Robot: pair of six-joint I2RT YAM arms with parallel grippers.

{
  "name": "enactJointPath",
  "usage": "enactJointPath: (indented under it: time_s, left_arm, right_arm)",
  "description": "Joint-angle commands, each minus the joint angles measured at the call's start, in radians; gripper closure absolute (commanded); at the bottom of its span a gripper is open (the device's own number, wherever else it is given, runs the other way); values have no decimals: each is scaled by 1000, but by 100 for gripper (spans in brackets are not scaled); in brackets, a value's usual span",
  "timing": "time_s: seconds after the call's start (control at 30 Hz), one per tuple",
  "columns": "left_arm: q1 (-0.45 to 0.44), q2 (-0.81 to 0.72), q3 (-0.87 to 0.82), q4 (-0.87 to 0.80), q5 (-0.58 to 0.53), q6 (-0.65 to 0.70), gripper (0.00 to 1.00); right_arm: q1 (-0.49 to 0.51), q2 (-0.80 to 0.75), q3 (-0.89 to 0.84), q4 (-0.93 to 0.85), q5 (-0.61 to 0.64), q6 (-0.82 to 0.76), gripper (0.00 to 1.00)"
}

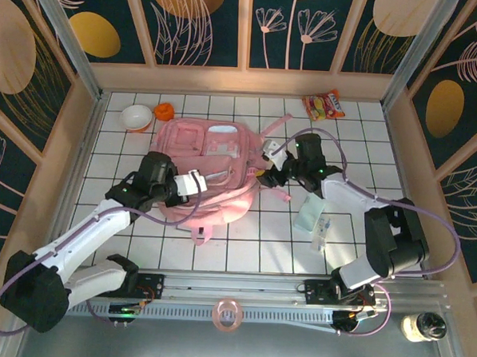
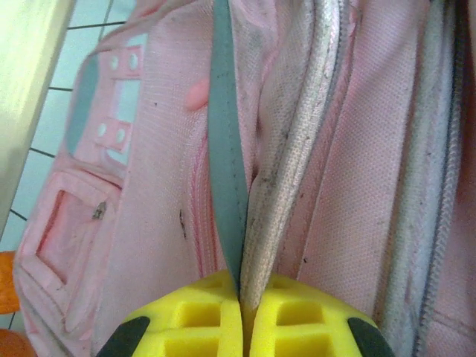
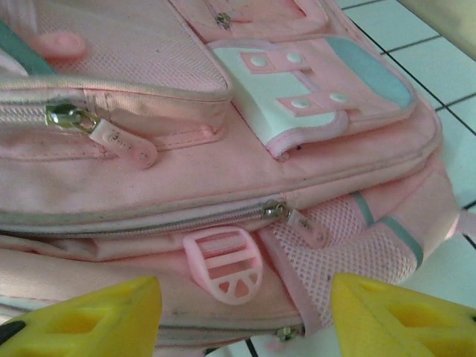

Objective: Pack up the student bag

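student bag (image 1: 229, 198) blocked surface (image 1: 243, 243) centre; bowl (image 1: 136, 117) far left, snack packet (image 1: 324, 105) far right; far-middle tiles were open.

I can't read any words or numbers from here. The shiny orange and red snack packet (image 1: 324, 105) near the far right corner of the white tiled table (image 1: 243, 251) has bright print on it, but it is too small and blurry for me to make out. The white patches (image 3: 253, 82) on the big soft pale-pink backpack (image 1: 211, 173) show just pink squares and dots.
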Motion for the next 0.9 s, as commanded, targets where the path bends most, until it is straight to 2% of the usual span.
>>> enactJointPath:
  time_s: [0.0,0.27,0.4,0.6,0.73,0.87]
  left_arm:
    - [13,-40,50,54,85,-5,100]
    - [14,-33,72,65,65,52,100]
    - [16,-30,91,79,78,42,100]
    - [18,-36,147,92,87,9,100]
    - [23,-33,164,114,90,-6,100]
    - [26,-21,170,120,72,-21,100]
  right_arm:
    - [3,68,75,-37,-55,-109,38]
    - [9,281,256,-204,-116,-310,40]
    - [6,357,315,-220,-118,-328,41]
    - [4,466,441,-374,-181,-387,44]
    - [3,507,478,-461,-212,-401,49]
    - [-3,542,553,-574,-244,-387,68]
